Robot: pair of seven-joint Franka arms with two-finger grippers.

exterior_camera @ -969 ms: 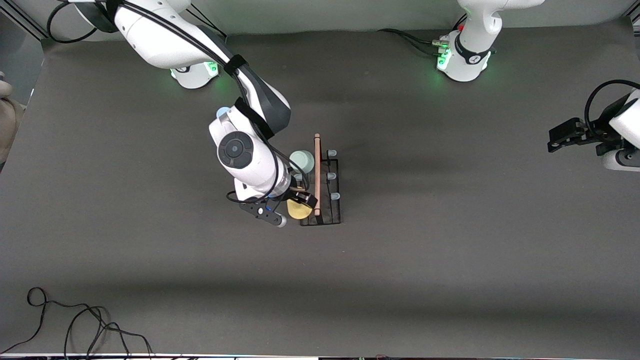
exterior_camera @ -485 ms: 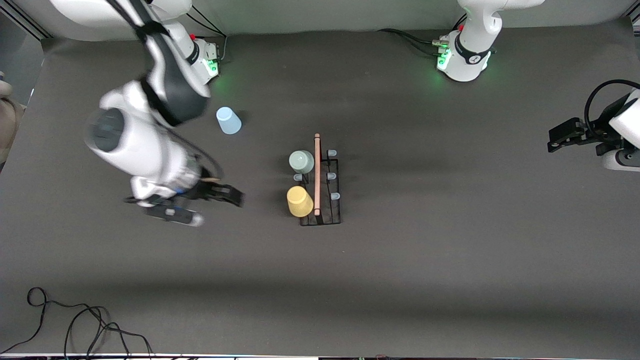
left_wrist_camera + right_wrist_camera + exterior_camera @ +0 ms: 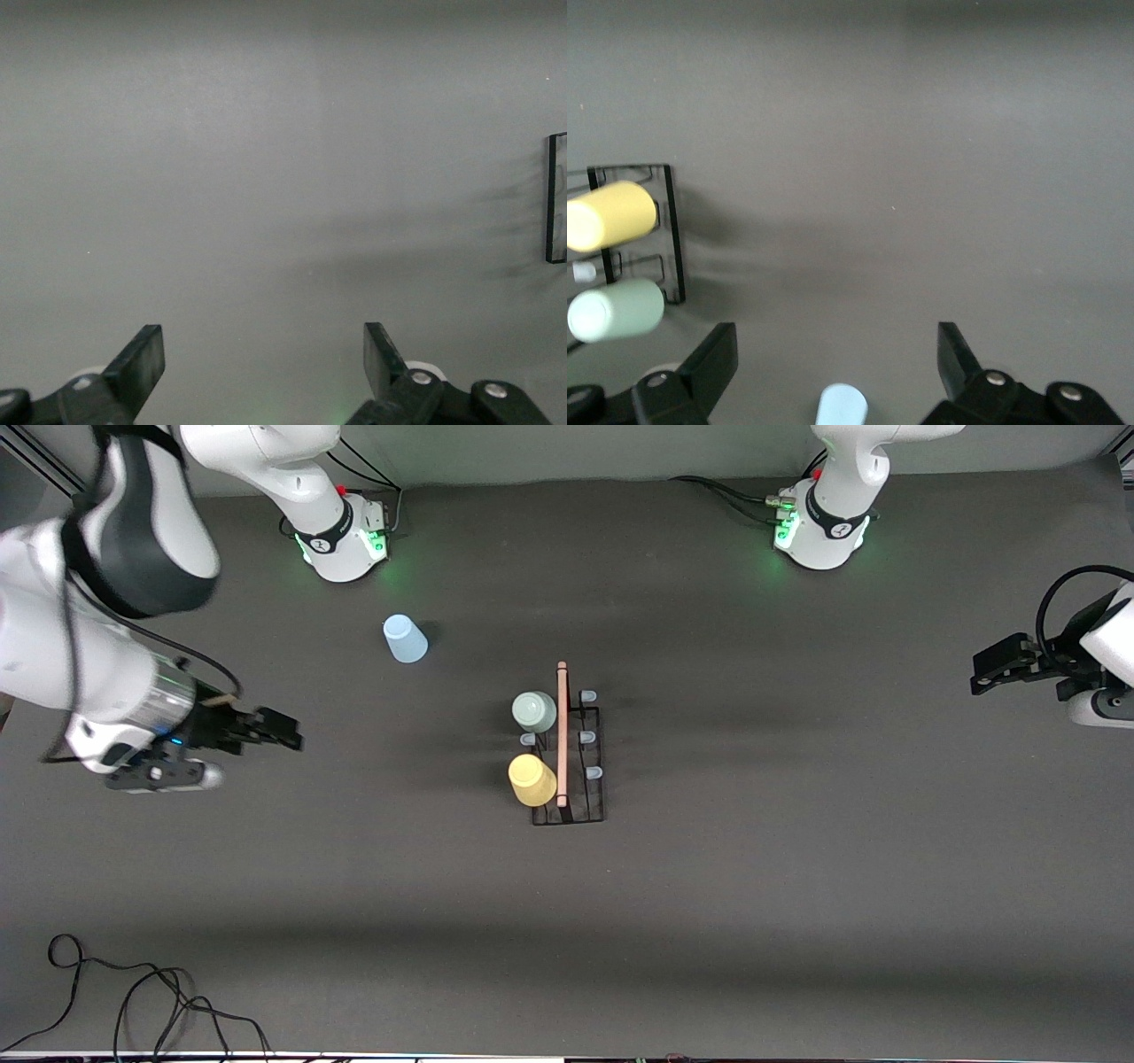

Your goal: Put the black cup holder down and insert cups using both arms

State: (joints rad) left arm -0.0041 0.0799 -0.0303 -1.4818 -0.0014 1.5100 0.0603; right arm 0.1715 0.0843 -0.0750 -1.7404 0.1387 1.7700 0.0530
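Right gripper [image 3: 288, 737]: jaws wide apart, holding nothing and touching nothing; it hangs over bare table toward the right arm's end, well apart from the rack.
Right gripper in its wrist view [image 3: 833, 359]: both fingers spread, with only table and the blue cup between them farther off.
Left gripper [image 3: 982, 675]: jaws spread apart and empty, over the left arm's end of the table; this arm waits.
Left gripper in its wrist view [image 3: 261, 363]: fingers parted over bare table.
Cup holder [image 3: 592, 802]: stands upright near the middle of the table; its long axis runs from the robots' bases toward the front camera.
Wooden handle [image 3: 562, 731]: lies along the top of the rack, on the same long axis.
Green cup [image 3: 534, 711]: upside down on a peg, on the side facing the right arm's end.
Yellow cup [image 3: 532, 780]: upside down on a peg, same side, nearer the front camera than the green one.
Blue cup [image 3: 405, 638]: upside down on the table, off the rack, near the right arm's base.
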